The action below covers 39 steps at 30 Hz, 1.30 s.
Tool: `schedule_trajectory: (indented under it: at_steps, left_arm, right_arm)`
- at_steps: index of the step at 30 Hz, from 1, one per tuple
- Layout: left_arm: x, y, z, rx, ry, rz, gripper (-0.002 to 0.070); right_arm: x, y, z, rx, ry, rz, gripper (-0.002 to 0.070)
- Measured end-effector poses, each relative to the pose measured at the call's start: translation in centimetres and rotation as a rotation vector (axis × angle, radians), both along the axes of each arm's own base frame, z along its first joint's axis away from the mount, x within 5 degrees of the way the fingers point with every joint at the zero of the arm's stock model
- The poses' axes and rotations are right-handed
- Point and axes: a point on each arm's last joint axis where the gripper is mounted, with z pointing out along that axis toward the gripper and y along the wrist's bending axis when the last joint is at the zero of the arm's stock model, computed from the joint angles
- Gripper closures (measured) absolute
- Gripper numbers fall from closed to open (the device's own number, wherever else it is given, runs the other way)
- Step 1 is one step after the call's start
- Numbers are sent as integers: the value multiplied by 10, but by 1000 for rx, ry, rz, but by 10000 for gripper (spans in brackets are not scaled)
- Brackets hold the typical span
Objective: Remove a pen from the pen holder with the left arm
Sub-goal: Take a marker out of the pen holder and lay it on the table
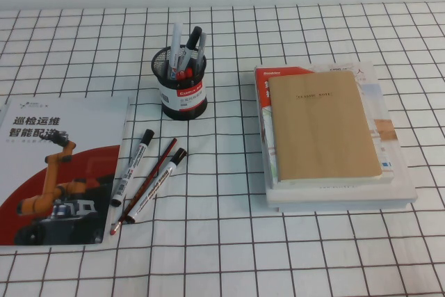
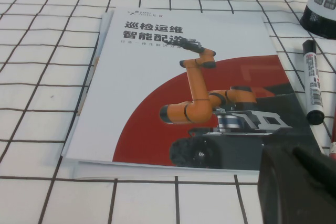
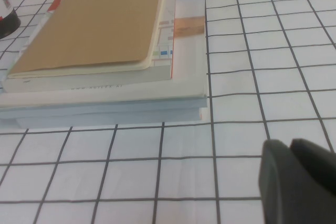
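Note:
A black mesh pen holder (image 1: 183, 88) with a white label stands at the table's middle back, with several pens (image 1: 186, 50) upright in it. Two black-capped markers (image 1: 132, 166) (image 1: 158, 179) and a thin red pen (image 1: 147, 184) lie on the cloth in front of it. Neither arm shows in the high view. In the left wrist view, my left gripper (image 2: 291, 153) is shut and empty, low over the near edge of the brochure (image 2: 173, 77), with one marker (image 2: 313, 85) and the holder's base (image 2: 321, 1) beyond it. My right gripper (image 3: 289, 148) hangs shut over the cloth near the book stack (image 3: 105, 24).
A robot brochure (image 1: 55, 165) lies flat at the left, next to the loose pens. A stack of books (image 1: 327, 130) topped by a tan notebook sits at the right. A white cloth with a black grid covers the table.

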Motion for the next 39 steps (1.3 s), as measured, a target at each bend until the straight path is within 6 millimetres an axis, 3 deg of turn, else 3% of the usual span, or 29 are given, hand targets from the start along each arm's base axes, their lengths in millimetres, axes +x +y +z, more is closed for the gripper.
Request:
schedule_trajectory:
  at_steps: [32,39]
  left_arm:
    - [1,0,2,-1,-21,1,678]
    - [4,-2,17,-183,-183,14,678]
  right_arm:
    - [0,0,0,0,0,0,691]
    - [0,0,0,0,0,0,691]
